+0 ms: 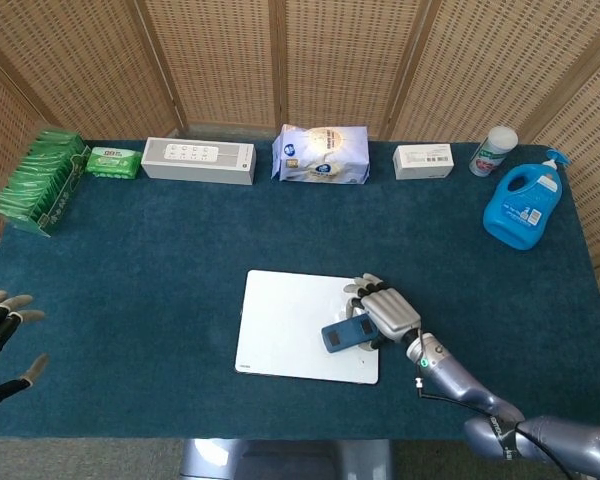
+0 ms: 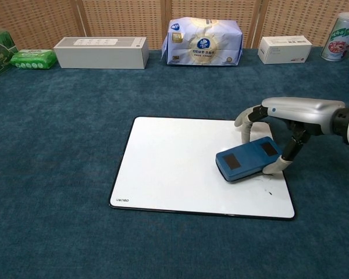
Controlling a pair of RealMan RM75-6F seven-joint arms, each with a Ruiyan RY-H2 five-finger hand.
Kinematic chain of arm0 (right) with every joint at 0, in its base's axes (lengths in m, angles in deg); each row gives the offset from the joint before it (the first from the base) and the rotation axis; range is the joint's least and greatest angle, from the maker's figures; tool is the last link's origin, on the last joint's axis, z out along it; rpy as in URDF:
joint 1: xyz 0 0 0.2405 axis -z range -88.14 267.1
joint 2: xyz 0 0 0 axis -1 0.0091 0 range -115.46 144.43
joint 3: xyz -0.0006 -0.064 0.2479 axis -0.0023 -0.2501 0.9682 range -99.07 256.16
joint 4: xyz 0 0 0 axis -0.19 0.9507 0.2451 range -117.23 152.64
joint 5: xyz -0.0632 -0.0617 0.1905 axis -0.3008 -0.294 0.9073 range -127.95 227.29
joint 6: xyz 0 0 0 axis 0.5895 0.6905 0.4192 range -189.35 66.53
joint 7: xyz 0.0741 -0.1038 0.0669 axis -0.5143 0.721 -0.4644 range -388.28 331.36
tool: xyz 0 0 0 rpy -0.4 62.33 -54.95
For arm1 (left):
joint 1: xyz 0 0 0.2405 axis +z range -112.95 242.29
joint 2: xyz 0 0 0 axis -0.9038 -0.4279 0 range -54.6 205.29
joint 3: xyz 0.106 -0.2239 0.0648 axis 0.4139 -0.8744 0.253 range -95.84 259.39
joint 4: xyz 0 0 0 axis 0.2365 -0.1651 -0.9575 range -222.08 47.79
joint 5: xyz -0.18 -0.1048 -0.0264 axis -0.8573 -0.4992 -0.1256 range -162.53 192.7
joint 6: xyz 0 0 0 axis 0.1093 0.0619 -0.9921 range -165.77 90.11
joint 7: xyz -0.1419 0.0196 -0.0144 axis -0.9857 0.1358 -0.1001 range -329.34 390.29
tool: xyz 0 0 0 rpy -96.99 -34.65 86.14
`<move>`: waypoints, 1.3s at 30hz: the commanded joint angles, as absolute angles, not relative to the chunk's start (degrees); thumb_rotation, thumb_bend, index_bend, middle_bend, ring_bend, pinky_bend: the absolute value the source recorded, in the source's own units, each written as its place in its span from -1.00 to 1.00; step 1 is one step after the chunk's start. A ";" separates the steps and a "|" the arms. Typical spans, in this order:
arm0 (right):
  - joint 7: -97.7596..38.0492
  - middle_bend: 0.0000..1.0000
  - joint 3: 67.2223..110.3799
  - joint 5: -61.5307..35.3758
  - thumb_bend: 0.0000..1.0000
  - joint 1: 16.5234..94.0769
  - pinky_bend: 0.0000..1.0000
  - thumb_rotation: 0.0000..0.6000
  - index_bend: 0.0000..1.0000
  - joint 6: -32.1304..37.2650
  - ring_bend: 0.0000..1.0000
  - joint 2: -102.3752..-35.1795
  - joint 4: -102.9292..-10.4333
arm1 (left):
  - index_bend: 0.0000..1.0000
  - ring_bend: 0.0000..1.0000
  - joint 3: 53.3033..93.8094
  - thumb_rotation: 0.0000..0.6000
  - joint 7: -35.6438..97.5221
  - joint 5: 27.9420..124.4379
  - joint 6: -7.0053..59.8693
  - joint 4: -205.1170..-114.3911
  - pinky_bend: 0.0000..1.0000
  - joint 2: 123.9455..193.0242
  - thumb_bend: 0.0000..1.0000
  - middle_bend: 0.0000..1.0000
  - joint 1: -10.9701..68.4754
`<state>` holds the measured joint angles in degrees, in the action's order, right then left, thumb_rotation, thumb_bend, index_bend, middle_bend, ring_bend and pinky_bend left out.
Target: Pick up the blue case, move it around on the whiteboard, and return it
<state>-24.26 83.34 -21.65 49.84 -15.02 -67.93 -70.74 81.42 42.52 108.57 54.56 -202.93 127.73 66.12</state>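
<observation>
Right hand (image 2: 279, 125) grips the blue case (image 2: 246, 160) by its right end, fingers against the far edge and thumb at the near corner — the case sits on the right part of the whiteboard (image 2: 168, 168), angled. Left hand (image 1: 0, 335) hovers off the tabletop's (image 1: 160, 260) left edge, fingers spread, holding nothing.

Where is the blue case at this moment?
The blue case is on the right part of the whiteboard, held by the right hand, in both views.
</observation>
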 commanded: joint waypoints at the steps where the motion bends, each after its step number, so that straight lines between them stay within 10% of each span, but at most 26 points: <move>1: -24.68 -0.67 82.99 -21.91 -0.69 50.10 -1.00 1.00 0.49 -14.97 -1.00 -68.12 -70.37 | -0.33 -0.67 81.43 1.00 42.49 108.49 54.53 -202.89 -0.95 127.77 -0.36 -0.47 66.13; 39: -25.58 -0.65 84.17 -21.09 -0.69 49.59 -1.00 1.00 0.51 -16.57 -1.00 -67.35 -68.85 | -0.33 -0.67 81.63 1.00 42.09 109.03 55.61 -202.82 -0.95 127.00 -0.36 -0.48 66.70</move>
<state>-25.42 84.02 -21.06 49.76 -16.40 -67.21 -69.02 81.63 42.09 109.03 55.60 -202.82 127.01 66.70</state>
